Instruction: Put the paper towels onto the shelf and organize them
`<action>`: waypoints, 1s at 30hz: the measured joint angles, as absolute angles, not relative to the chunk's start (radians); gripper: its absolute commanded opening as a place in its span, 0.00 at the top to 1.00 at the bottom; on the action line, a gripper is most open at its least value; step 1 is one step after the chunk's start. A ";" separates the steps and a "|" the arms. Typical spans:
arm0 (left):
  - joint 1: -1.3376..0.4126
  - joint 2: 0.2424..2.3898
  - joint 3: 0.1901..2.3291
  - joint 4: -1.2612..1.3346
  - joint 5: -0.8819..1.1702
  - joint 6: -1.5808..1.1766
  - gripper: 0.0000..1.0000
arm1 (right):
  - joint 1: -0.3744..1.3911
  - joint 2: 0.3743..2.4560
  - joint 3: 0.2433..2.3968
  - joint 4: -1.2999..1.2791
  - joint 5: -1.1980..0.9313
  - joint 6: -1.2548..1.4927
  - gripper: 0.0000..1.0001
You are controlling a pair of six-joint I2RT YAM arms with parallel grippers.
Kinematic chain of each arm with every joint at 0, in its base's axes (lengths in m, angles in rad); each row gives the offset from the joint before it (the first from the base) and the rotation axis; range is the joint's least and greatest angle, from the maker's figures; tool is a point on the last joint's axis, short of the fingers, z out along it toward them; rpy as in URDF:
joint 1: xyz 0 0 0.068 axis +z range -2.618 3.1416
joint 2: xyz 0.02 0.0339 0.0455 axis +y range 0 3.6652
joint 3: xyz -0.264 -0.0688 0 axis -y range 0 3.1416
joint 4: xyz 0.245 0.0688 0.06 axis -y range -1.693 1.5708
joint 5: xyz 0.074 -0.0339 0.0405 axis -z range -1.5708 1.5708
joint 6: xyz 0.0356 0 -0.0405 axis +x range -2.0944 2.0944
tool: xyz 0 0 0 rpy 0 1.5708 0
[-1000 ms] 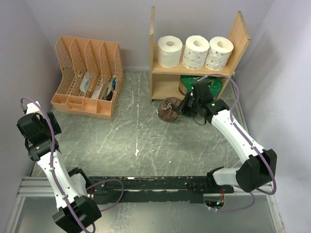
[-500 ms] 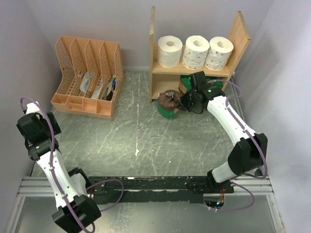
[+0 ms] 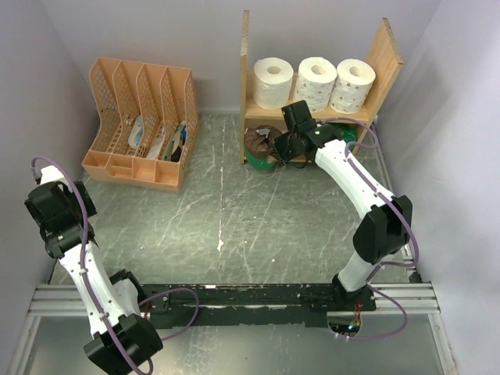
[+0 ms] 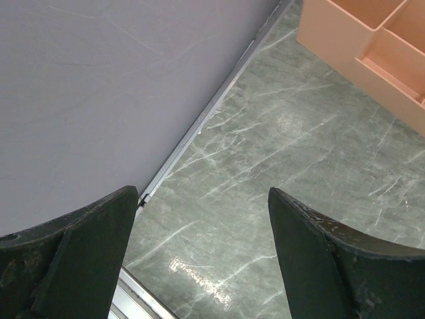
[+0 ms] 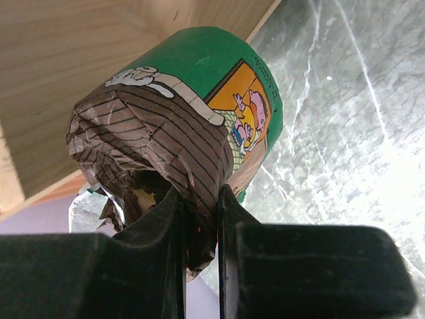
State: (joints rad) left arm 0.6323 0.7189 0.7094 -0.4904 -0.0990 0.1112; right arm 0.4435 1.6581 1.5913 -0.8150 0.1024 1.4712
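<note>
Three white paper towels (image 3: 273, 82) (image 3: 316, 83) (image 3: 351, 84) stand in a row on the upper board of the wooden shelf (image 3: 386, 53). My right gripper (image 5: 199, 199) is shut on the crumpled brown end wrap of a green-wrapped roll (image 5: 219, 73), held roughly upright. From above, that roll (image 3: 258, 148) is at the left end of the shelf's lower opening, with the right gripper (image 3: 281, 147) just to its right. A sliver of green (image 3: 349, 134) shows behind the arm at the lower right. My left gripper (image 4: 202, 199) is open over bare floor, far left.
An orange slotted file organizer (image 3: 141, 125) with papers stands at the back left; its corner (image 4: 358, 33) shows in the left wrist view. Grey walls close in on both sides, and the left wall (image 4: 99, 86) is close to the left gripper. A rail (image 3: 234, 297) runs along the near edge.
The right arm has carried the brown-ended green roll up off the floor in front of the shelf, back and left to the lower opening. The left arm has not moved.
</note>
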 measured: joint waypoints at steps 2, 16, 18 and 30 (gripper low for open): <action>0.633 0.715 0.709 -0.490 -0.101 0.111 0.08 | 0.451 1.676 1.591 -0.821 0.137 1.490 1.00; 0.634 0.713 0.709 -0.490 -0.104 0.111 0.08 | 0.450 1.755 1.608 -0.827 0.263 1.606 1.00; 0.634 0.713 0.709 -0.490 -0.104 0.111 0.08 | 0.446 1.763 1.604 -0.808 0.255 1.621 1.00; 0.634 0.714 0.709 -0.490 -0.104 0.111 0.08 | 0.416 1.826 1.603 -0.699 0.237 1.695 1.00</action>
State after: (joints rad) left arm 0.6342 0.7136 0.7094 -0.4900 -0.1040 0.1112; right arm 0.4160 1.8256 1.6028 -0.6994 0.2375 1.6951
